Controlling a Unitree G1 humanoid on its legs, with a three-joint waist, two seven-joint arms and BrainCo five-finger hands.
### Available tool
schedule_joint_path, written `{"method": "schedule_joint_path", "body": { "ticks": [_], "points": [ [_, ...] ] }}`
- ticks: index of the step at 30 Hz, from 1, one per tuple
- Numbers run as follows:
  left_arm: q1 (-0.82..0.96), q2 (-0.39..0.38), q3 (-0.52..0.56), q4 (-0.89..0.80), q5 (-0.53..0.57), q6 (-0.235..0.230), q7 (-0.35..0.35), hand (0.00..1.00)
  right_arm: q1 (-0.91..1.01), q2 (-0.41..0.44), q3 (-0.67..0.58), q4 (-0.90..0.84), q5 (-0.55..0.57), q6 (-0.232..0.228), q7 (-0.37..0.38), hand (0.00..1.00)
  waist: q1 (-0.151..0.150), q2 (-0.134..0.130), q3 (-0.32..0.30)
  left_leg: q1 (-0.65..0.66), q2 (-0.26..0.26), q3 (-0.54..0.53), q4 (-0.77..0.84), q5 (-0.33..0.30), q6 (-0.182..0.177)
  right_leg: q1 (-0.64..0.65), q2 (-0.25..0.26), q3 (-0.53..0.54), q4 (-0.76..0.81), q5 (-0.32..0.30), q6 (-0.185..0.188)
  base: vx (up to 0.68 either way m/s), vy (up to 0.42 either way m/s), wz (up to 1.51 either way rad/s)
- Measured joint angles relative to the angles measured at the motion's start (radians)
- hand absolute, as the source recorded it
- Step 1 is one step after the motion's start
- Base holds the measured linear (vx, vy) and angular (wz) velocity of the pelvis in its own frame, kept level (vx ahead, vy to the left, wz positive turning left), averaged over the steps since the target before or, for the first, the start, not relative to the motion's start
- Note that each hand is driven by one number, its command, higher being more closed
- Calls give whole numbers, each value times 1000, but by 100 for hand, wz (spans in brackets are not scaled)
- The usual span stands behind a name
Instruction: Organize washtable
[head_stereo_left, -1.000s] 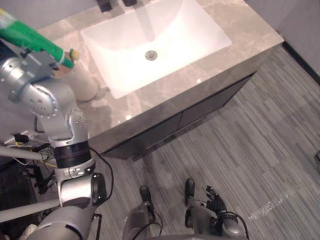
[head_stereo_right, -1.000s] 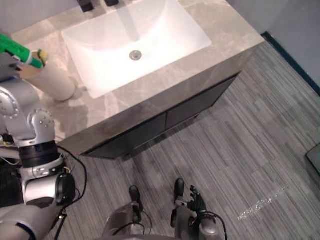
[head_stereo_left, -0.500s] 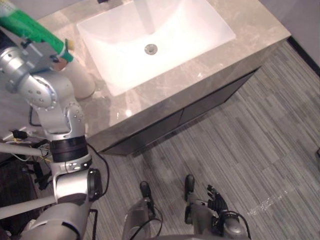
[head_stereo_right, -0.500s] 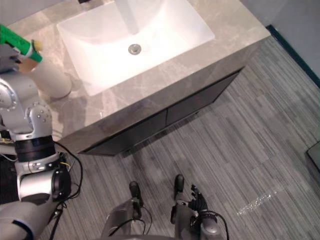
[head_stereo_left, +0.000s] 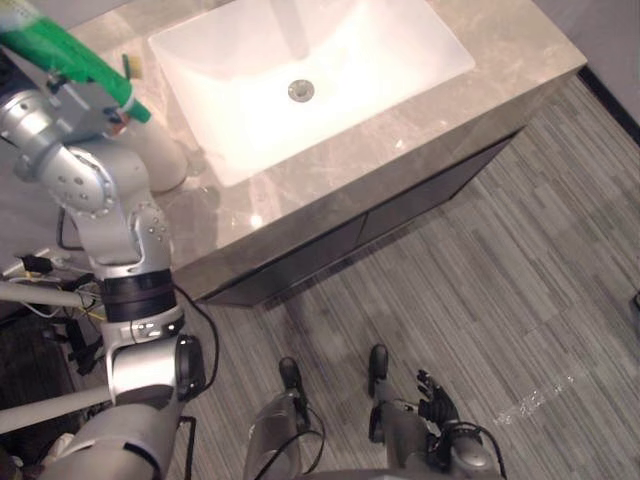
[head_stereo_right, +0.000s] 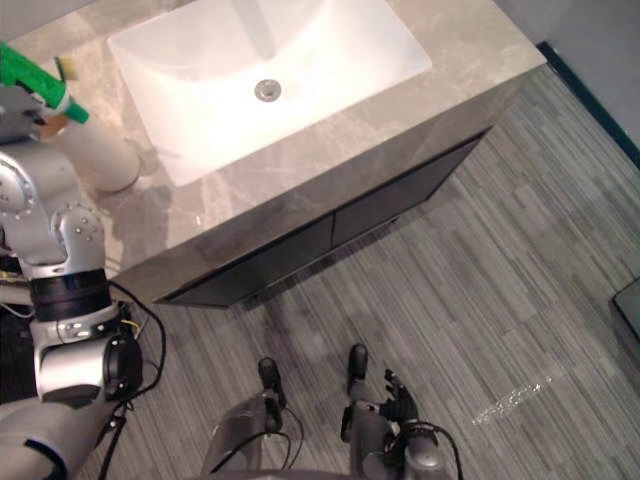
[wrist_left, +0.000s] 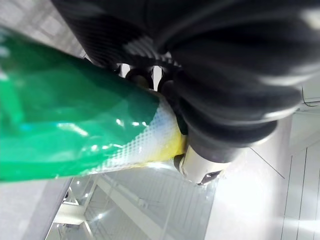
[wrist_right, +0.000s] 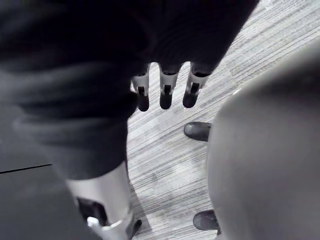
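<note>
Left hand (head_stereo_left: 78, 98) is clamped round the green tube (head_stereo_left: 70, 58), held in the air left of the sink (head_stereo_left: 400, 50). Tube slants down toward the sink, green end over the white cup (head_stereo_right: 100, 160); contact, can't tell. Cup stands on the marble counter (head_stereo_left: 510, 55) just beside the sink's left edge. Small yellow item (head_stereo_left: 133, 65) near the sink's far-left corner. Right hand (head_stereo_left: 437, 393) hangs low, well in front of the sink over the striped grey floor (head_stereo_left: 520, 260), fingers straight, relaxed.
</note>
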Motion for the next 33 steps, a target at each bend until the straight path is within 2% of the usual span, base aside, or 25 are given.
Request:
{"method": "schedule_joint_path", "body": {
  "ticks": [7, 13, 22, 27, 33],
  "points": [
    [0, 5, 2, 0, 15, 1, -1, 100, 0, -1, 0, -1, 0, 0, 4, 0, 1, 1, 1, 0, 2, -1, 4, 0, 0, 0, 1, 0, 5, 0, 0, 0, 0, 0],
    [2, 62, 15, -1, 17, 2, -1, 100, 0, -10, 3, -1, 0, -2, 5, 0, 2, 9, 6, 0, 7, -1, 6, 0, 0, 0, 4, -1, 7, 0, 0, 0, 0, 0],
    [3, 72, 51, -3, 14, 1, -2, 100, 0, -16, 12, 0, -1, -1, 7, 0, 5, 10, 5, 1, 7, -1, 7, 0, 0, 3, 4, -4, 7, 0, 0, 0, 0, 0],
    [5, 135, 51, -3, 14, 1, -1, 100, 0, -16, 13, 0, -1, 0, 7, 0, 5, 10, 5, 3, 7, -1, 7, 0, 0, 5, 4, -6, 6, 0, 0, 0, 0, 0],
    [30, 141, 84, -2, 14, 1, 0, 100, 0, -18, 14, 0, -1, 1, 7, 0, 5, 10, 4, 2, 7, -2, 6, 0, 0, 6, 4, -12, 2, 0, 0, 0, 0, 0]
  ]
}}
